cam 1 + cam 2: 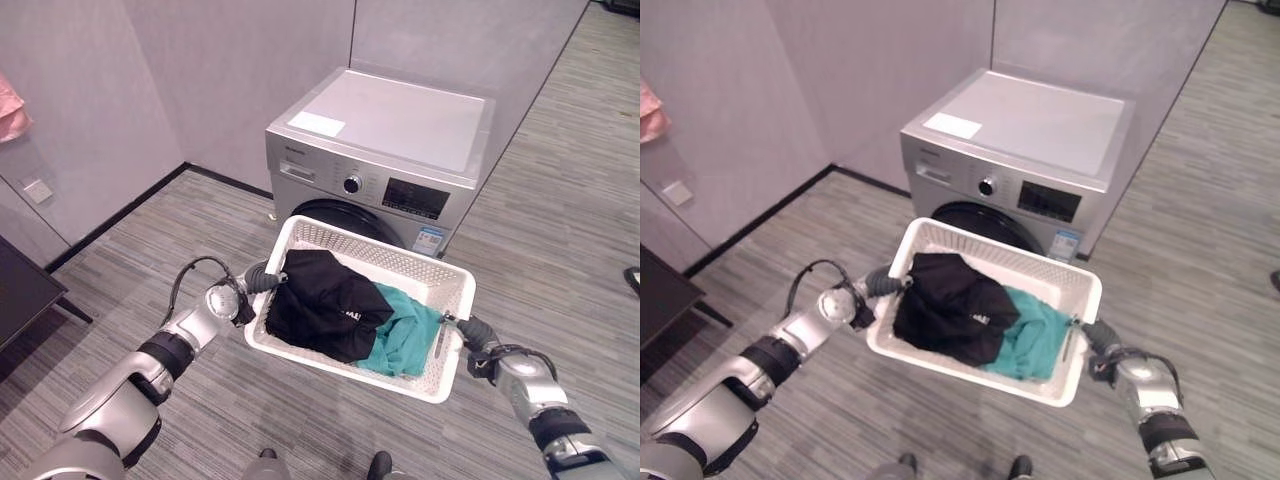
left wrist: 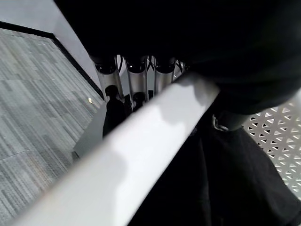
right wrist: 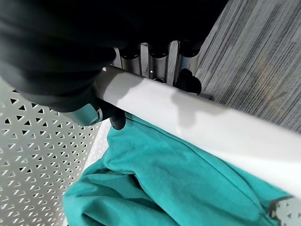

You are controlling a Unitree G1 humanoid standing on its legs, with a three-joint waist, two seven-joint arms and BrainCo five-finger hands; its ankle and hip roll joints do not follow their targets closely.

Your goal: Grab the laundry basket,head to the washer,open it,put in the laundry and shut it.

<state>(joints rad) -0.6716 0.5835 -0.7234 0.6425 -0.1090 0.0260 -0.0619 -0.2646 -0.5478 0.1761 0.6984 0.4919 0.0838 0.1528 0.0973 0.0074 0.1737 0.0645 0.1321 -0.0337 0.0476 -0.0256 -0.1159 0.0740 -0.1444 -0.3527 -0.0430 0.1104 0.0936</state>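
Both hands curl round the basket [image 1: 445, 385] rims: left hand [image 1: 252, 287] on its left edge, right hand [image 1: 470, 332] on its right. The washer [image 1: 385, 160] stands just beyond its far edge, door shut.

The basket [image 1: 437, 281] hides most of the washer's round door [image 1: 345, 216] — just its dark top curve peeks out at 12 o'clock. The black cloth [image 1: 322, 305] covers part of the teal cloth [image 1: 405, 335]. At 9 o'clock, a pink thing [image 1: 12, 108] and a dark table [image 1: 22, 290] are cut off by the picture's edge. A label [image 1: 429, 240] on the washer is too small to read.
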